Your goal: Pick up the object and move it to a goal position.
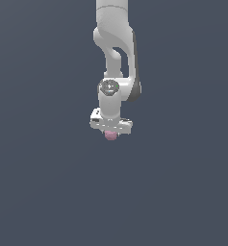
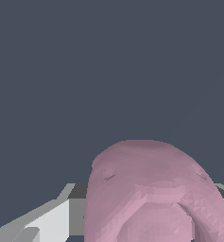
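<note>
The object is a tiny pale pink rounded lump, showing just under the white hand of the arm in the middle of the exterior view. My gripper is around it; its fingers are mostly hidden behind the hand and the lump. In the wrist view the pink object looms large and close, with a grey and white finger against its side. The gripper is shut on the object, and no surface shows beneath it.
The white arm comes down from the top of the exterior view. Everything around is a flat dark grey-blue background with no other objects, edges or goal marker showing.
</note>
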Motion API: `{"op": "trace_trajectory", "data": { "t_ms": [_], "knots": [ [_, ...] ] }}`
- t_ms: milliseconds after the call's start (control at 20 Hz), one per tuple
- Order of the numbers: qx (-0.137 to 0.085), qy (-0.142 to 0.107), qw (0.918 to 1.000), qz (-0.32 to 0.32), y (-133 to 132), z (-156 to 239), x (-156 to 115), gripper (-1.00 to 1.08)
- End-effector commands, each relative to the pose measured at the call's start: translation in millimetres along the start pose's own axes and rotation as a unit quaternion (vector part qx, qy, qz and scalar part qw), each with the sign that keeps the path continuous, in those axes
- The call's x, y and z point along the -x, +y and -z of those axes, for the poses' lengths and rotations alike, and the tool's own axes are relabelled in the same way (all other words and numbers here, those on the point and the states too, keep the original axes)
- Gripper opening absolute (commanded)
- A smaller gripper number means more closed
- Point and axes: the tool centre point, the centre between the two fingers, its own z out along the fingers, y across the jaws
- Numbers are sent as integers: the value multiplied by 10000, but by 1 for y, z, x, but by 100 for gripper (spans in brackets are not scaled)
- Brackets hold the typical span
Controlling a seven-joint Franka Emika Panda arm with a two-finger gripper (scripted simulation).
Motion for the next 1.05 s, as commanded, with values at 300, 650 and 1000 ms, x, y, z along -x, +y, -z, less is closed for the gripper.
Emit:
{"op": "trace_trajectory", "data": {
  "t_ms": [300, 650, 1000],
  "knots": [
    [-4, -1, 10000, -9, 85, 35, 7, -100],
    [-4, -1, 10000, -9, 135, 55, 10, -100],
    [-4, -1, 10000, -9, 152, 62, 10, -100]
  ]
}}
